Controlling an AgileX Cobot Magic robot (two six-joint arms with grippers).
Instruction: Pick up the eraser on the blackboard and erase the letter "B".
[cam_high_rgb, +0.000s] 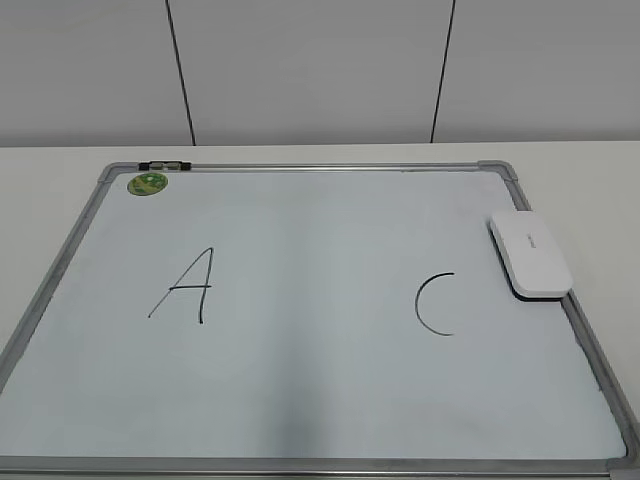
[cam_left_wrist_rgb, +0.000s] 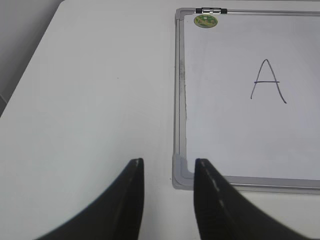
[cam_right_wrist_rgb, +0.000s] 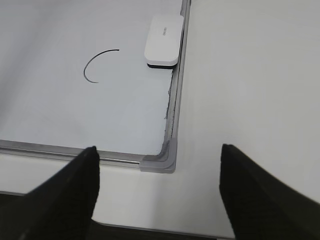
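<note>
Two black letters show on the blackboard (cam_high_rgb: 300, 400) from my exterior view: a slanted "A" (cam_high_rgb: 187, 286) on the left and a "C" (cam_high_rgb: 433, 304) on the right. Between them the white surface is bare and I can find no letter "B" in any view. The board is a large, smooth white dry-erase sheet in a thin silver-grey metal frame with grey rounded corner caps, lying flat on the tabletop (cam_high_rgb: 50, 160).

The eraser (cam_high_rgb: 530, 253) is a flat white plastic block with rounded corners, small grey lettering on top and a dark underside visible in my right wrist view. It lies at the board's right edge, overlapping the frame, just up and right of the "C". A small round green magnet (cam_high_rgb: 147, 183) sits in the board's far left corner, next to a small metal clip (cam_high_rgb: 165, 164) on the top frame.

My left gripper (cam_left_wrist_rgb: 165, 172) hangs over the tabletop at the board's near left corner, its dark tapered fingers (cam_left_wrist_rgb: 131, 200) set narrowly apart and holding nothing. My right gripper (cam_right_wrist_rgb: 159, 160) hangs above the near right corner, fingers (cam_right_wrist_rgb: 75, 185) spread wide, also empty, well apart from the eraser.

The tabletop is plain matte off-white. Behind it stand pale grey wall panels (cam_high_rgb: 310, 70) divided by thin dark seams.
</note>
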